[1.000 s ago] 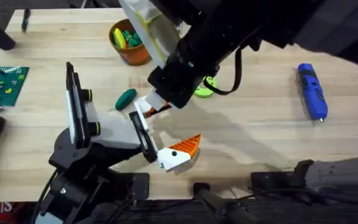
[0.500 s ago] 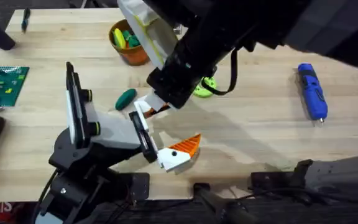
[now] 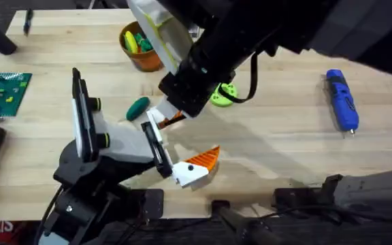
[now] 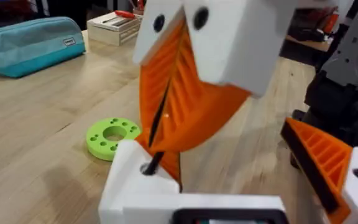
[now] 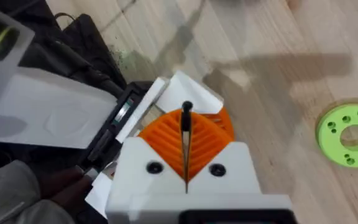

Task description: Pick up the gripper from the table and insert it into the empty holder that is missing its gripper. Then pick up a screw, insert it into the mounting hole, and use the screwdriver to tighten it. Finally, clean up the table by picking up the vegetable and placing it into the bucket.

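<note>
The pale wooden worktop (image 3: 284, 143) carried the round orange bucket (image 3: 145, 61) at the far side and the bright blue screwdriver (image 3: 341, 99) well to my right. My right end effector (image 5: 186, 146) was clenched on a thin black screw (image 5: 186, 121), its tip at the mounting hole of the small orange-tipped gripper (image 3: 160, 117), which sat on the short black holder (image 3: 156, 146). My left end effector (image 3: 177, 141) stood spread. The dark green oval vegetable (image 3: 138, 107) lay just beside the gripper.
</note>
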You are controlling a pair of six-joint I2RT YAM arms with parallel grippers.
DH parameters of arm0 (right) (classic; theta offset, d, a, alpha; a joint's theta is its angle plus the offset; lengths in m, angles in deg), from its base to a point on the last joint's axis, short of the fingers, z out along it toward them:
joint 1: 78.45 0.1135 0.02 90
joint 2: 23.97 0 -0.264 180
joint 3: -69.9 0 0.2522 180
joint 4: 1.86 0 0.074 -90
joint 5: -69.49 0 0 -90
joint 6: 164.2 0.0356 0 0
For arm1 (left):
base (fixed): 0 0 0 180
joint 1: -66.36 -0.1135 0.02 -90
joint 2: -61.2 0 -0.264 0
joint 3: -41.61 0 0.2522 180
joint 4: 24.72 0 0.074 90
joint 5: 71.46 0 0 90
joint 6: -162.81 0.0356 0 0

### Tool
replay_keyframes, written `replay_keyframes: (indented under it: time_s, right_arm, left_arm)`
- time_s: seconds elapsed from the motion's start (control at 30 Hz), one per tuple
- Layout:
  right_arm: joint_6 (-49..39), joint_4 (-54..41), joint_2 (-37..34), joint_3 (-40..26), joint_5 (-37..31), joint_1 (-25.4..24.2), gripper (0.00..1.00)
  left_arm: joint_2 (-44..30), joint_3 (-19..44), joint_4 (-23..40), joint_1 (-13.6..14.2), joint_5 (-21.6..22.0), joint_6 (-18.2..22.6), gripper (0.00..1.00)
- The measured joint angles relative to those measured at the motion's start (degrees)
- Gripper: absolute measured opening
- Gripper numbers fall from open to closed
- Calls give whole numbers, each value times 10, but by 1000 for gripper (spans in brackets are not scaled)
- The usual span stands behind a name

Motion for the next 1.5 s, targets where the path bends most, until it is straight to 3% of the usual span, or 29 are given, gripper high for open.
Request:
replay_keyframes:
  time_s: [1.5]
  right_arm:
    - [2, 4, 26, -30, -43, -1, 8]
  left_arm:
    - [0, 0, 0, 0, 2, 0, 983]
